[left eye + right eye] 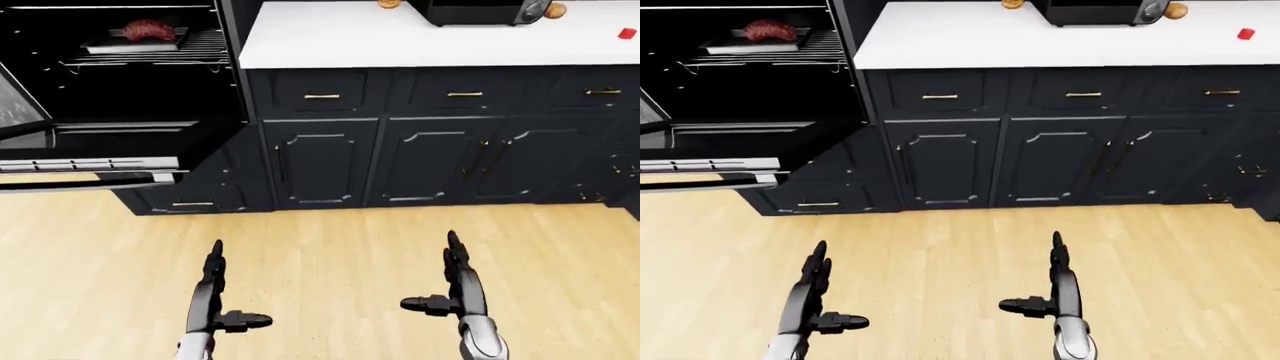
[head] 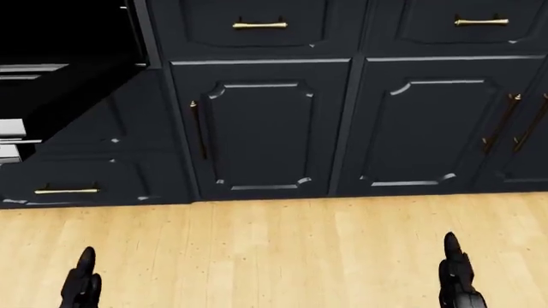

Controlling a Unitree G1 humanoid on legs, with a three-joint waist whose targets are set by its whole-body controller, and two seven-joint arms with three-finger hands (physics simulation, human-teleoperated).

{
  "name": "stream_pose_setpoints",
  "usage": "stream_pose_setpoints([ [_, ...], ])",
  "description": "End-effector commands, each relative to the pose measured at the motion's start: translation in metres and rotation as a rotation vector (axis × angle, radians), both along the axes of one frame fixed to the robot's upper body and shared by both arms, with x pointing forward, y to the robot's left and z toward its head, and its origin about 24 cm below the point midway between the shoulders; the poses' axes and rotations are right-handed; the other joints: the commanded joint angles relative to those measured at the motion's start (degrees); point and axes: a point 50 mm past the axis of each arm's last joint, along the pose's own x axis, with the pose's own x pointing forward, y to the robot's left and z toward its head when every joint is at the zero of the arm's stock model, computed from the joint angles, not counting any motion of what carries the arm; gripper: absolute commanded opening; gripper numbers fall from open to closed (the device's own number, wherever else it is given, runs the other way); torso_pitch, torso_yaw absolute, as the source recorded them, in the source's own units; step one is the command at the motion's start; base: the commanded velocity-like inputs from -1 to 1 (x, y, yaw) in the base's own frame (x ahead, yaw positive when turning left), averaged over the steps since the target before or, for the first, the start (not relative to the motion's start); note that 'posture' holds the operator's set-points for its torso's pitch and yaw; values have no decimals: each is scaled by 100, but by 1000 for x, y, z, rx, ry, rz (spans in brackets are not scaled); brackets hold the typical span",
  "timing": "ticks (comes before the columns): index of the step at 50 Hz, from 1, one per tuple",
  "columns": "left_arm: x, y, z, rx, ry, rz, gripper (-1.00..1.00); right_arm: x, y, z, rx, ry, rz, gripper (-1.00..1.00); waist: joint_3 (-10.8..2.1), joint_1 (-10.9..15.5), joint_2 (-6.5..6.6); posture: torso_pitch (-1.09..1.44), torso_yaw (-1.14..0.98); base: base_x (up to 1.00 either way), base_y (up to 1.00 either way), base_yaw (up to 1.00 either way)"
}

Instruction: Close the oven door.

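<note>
Kitchen w/ a light wood floor [image 1: 330,255], dark navy cabinets [image 1: 420,157] under a white counter [image 1: 420,37], oven at the left.

Left hand [image 1: 213,296] sits at about 7 o'clock in the left-eye view, fingers straight and spread, thumb sticking out sideways, holding nothing. Right hand [image 1: 458,285] at about 5 o'clock, same pose: wide, empty, thumb pointing in toward the other hand. Both hang over bare floor, well apart from any cabinet or the oven.

Going outward: the 2-door cabinets w/ brass handles fill 12 o'clock, straight ahead. The oven door [image 1: 95,161] is at about 10 o'clock, dropped down flat and fully open, its pale edge facing the robot. Above it the oven cavity [image 1: 120,67] is dark, w/ a rack carrying a tray and a red piece of meat [image 1: 150,30]. A microwave [image 1: 475,9] sits at about 1 o'clock on the counter, and a small red thing [image 1: 627,33] at 2 o'clock.

Judgement: task not started; robot faces the cabinets, not the oven, so it prob needs to turn/step left first. Risks: reaching from here would fall short; walking in too close could knock shins on the door's sticking-out edge; pushing w/ 1 hand near a corner might let the fingers slip off, leaving the door partly open.
</note>
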Motion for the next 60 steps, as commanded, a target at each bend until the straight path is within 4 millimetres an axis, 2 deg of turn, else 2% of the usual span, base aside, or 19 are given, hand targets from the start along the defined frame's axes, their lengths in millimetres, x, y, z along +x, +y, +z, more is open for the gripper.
stream_pose_setpoints([
  [1,0,3,2,3,-104,-1,100,2,-5,5,-25,-102,-6,100,-74,-4,-3,0,0,0,0,0],
  [4,-17,2,-26,-46,-21,9,100,-16,-5,-26,-2,-13,-7,100,-58,-10,1,0,0,0,0,0],
  [7,-33,4,-38,-39,36,23,100,-35,-3,-42,-12,56,-9,100,-56,-28,3,0,0,0,0,0],
  [17,-59,20,-49,-43,116,112,100,-55,-17,-53,-12,142,-35,100,20,-45,3,0,0,0,0,0],
  [24,-63,18,-53,-56,141,114,100,-70,-12,-60,-11,174,-40,100,25,-33,-8,0,0,0,0,0],
  [28,-59,15,-52,-77,134,111,100,-70,-18,-59,-17,187,-59,100,41,-28,-14,0,0,0,0,0],
  [29,-59,15,-52,-75,134,108,100,-69,-18,-59,-17,188,-63,100,-53,-28,16,0,0,0,20,0],
  [30,-61,14,-53,-70,137,102,100,-69,-19,-59,-15,187,-65,100,17,-24,-33,0,0,0,23,0],
  [32,-62,13,-54,-67,143,100,100,-68,-21,-59,-15,188,-72,100,73,-55,-33,0,0,0,26,0],
  [34,-64,13,-54,-62,148,97,100,-69,-21,-59,-16,191,-71,100,46,-61,24,0,0,0,26,0],
  [37,-63,12,-55,-65,150,95,100,-68,-20,-59,-16,191,-70,100,73,-48,216,0,0,0,32,0],
  [38,-63,12,-55,-65,150,94,100,-68,-20,-59,-15,190,-71,100,67,-44,334,0,0,0,31,0],
  [39,-63,11,-55,-65,150,93,100,-68,-20,-59,-14,190,-70,100,15,-30,507,0,0,0,31,0],
  [40,-63,12,-55,-65,150,94,100,-68,-20,-59,-13,190,-69,100,65,-12,328,0,0,0,30,0],
  [43,-63,12,-55,-65,150,93,100,-67,-18,-59,-13,191,-63,100,97,-9,298,0,0,0,32,0],
  [55,-62,10,-55,-68,153,85,100,-67,-17,-60,-2,188,-58,100,84,-48,-154,0,0,0,32,0],
  [57,-62,11,-55,-67,152,86,100,-67,-16,-60,-1,187,-57,100,87,-53,-280,0,0,0,31,0],
  [59,-62,10,-55,-67,152,85,100,-68,-16,-60,-1,188,-56,100,13,-82,-534,0,0,0,32,0],
  [60,-62,11,-55,-66,153,85,100,-68,-17,-60,-1,188,-56,100,69,-139,-249,0,0,0,32,0],
])
